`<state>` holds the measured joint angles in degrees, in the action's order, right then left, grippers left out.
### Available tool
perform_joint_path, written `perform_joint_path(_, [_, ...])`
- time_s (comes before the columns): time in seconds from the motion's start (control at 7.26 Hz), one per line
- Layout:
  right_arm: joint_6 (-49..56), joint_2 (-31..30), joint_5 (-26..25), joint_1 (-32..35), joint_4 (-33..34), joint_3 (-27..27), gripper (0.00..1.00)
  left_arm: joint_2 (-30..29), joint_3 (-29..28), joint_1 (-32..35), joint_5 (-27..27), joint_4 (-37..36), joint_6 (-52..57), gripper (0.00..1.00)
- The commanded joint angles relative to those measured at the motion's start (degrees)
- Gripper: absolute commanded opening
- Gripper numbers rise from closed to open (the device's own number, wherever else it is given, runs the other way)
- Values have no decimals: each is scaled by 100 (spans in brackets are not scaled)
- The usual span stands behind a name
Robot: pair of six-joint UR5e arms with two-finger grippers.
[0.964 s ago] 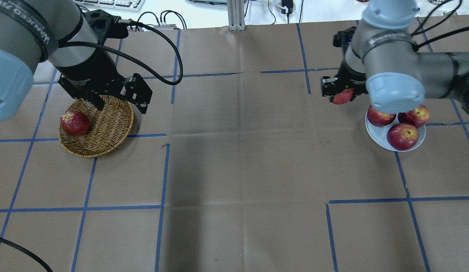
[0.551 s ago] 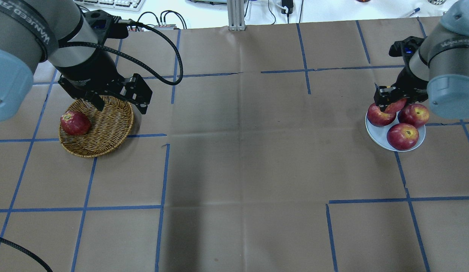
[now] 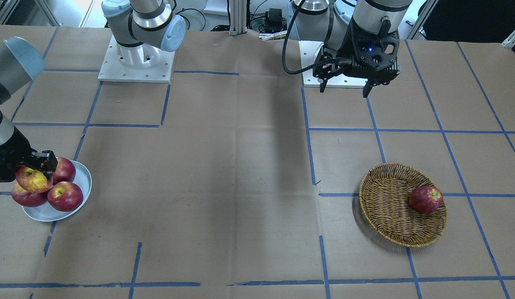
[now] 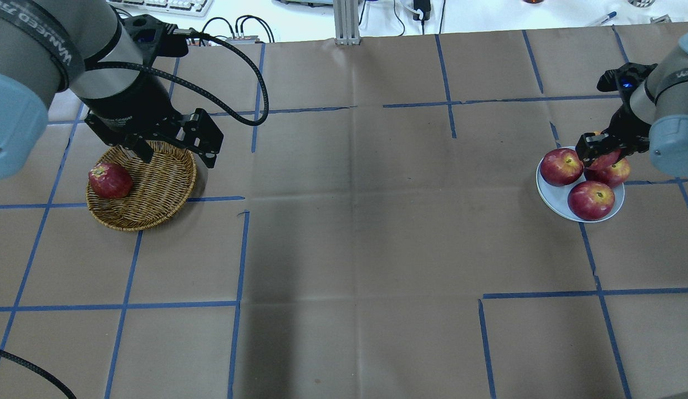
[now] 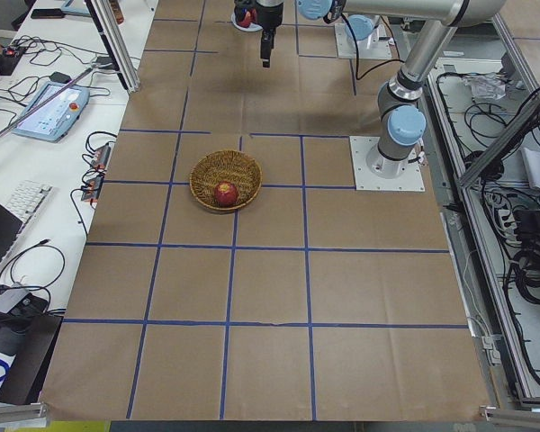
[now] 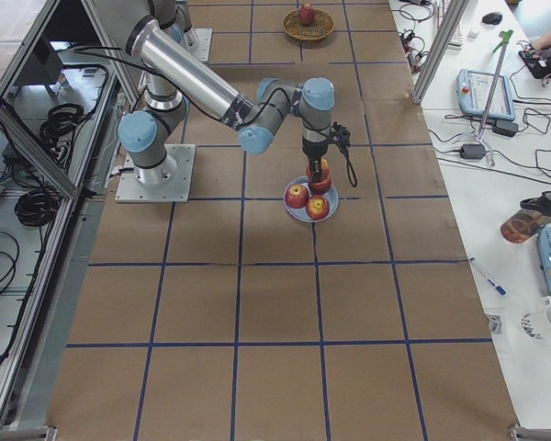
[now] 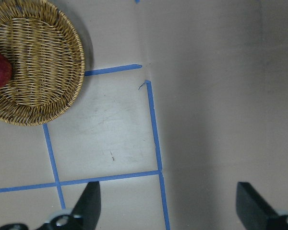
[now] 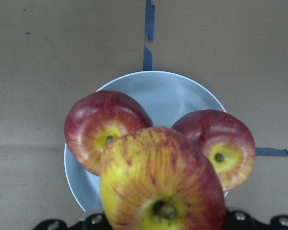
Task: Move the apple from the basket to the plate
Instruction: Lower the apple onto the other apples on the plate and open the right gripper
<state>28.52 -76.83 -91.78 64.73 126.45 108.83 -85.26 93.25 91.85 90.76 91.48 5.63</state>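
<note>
My right gripper is shut on the apple, red streaked with yellow. It holds the apple just above the pale blue-grey plate, over the three darker apples there; this also shows in the front view. The plate's rim shows in the right wrist view. The wicker basket sits at the left with one dark red apple in it. My left gripper is open and empty, high up and clear of the basket; its fingers stand wide apart.
Three dark red apples fill most of the plate. Brown paper with blue tape lines covers the table. A black cable loops off my left arm.
My right gripper has carried the apple to the right, from left of the plate to above it. The left arm and the basket have not moved.
</note>
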Motion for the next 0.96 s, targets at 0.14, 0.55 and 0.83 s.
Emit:
perform_joint_path(0.14, [39,63,-6,-49,55,217,57,1,9,0,3,1,8,99])
perform_joint_path(0.55, [66,37,-50,-119,55,226,58,36,87,0,-6,-8,8,99])
perform_joint_path(0.83, [83,37,-24,-207,46,218,58,45,105,0,-14,-17,8,99])
